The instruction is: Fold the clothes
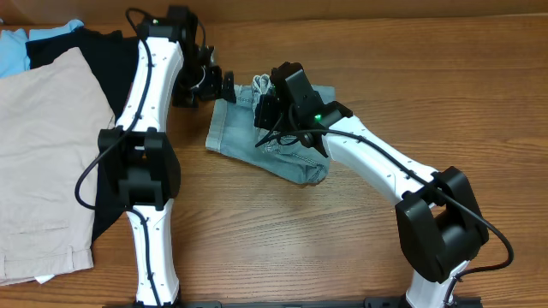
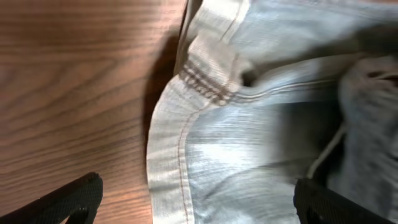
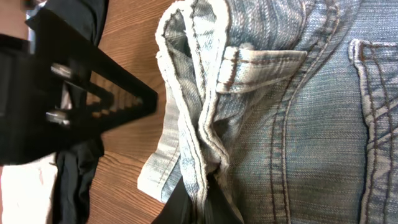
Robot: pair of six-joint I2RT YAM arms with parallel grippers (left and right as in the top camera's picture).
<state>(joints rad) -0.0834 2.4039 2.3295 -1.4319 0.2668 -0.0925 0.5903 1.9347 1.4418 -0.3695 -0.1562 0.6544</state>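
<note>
Item 1: denim shorts (image 1: 244, 137), mid-table (image 1: 411, 68), long axis roughly left-right.
Left gripper (image 1: 224, 85): jaws spread wide at the far-left corner, the hem edge between them.
Right gripper (image 3: 196, 202): clenched; I read it as pinching a denim fold.
2 neighbours left: beige shorts (image 1: 43, 154), black garment (image 1: 94, 51).

The light blue faded denim shorts (image 1: 238, 137) lie near the middle of the brown wooden desk (image 1: 428, 77). At their 9 o'clock, well apart, the large beige cloth shorts (image 1: 43, 162) lie on the black fabric garment (image 1: 98, 60), which shows at their 12 and 3 o'clock sides. A pale blue cloth (image 1: 13, 51) lies at that garment's 11 o'clock. The left claw (image 1: 226, 85) stands at the denim's 10 o'clock edge. The right claw (image 1: 267, 113) sits on the denim toward 12 o'clock.
</note>
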